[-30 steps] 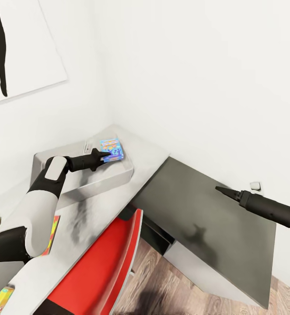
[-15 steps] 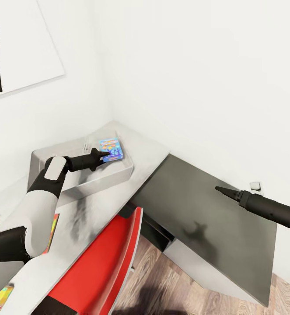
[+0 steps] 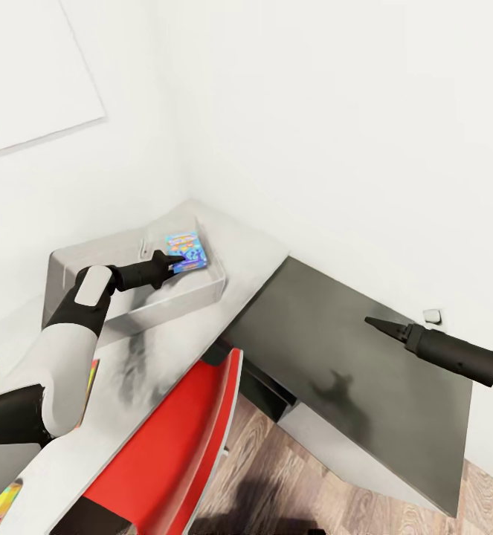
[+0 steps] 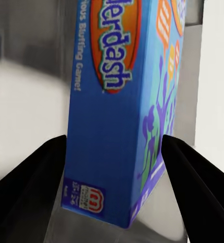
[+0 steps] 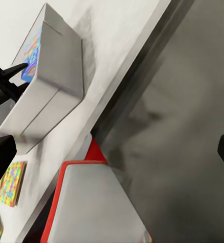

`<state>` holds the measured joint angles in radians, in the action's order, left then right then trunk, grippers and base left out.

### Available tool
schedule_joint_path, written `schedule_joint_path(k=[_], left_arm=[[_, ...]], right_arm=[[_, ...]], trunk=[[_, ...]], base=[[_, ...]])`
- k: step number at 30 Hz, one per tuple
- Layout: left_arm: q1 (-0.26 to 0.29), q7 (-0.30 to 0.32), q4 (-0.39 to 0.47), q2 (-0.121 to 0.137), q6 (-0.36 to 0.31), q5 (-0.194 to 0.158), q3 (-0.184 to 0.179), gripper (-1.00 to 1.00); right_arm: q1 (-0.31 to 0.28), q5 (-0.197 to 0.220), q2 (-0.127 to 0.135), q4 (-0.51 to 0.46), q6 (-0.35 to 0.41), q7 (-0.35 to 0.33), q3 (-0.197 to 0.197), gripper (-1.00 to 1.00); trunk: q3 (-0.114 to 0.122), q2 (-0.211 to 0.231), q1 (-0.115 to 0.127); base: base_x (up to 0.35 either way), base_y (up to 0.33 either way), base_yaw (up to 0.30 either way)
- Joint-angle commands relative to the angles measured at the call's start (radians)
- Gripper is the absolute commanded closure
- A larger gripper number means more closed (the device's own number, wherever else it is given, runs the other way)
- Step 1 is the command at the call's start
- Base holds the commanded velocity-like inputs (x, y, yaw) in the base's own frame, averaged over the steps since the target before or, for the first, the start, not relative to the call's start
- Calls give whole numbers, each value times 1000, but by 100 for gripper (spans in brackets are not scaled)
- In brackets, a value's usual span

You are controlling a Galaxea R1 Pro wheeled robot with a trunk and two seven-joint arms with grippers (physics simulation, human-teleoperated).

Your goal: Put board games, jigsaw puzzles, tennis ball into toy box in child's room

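The left tool (image 3: 173,263) has its two fingers on both sides of the blue game box (image 3: 187,251) and holds it inside the grey toy box (image 3: 127,305) on the counter (image 3: 246,256). The right tool (image 3: 375,324) hangs over the dark cabinet (image 3: 335,349), wide open with nothing in it.

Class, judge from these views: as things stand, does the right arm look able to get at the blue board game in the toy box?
Probably not. The right gripper hangs over the dark side cabinet, well apart from the toy box, and the left gripper already holds the blue board game there.
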<state>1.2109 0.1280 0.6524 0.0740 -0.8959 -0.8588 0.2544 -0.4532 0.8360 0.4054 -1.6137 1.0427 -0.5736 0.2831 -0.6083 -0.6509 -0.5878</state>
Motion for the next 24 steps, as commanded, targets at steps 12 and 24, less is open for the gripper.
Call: schedule_joint_path(k=[12, 24], left_arm=[[1, 9, 3, 1, 3, 4, 12, 100], [1, 9, 6, 1, 4, 3, 29, 100]], right_arm=[[-1, -7, 0, 0, 4, -8, 1, -100], [-1, -7, 0, 0, 4, -8, 5, -100]], trunk=[[-21, -1, 0], [-30, -1, 0]], base=[[0, 0, 0], [0, 0, 0]])
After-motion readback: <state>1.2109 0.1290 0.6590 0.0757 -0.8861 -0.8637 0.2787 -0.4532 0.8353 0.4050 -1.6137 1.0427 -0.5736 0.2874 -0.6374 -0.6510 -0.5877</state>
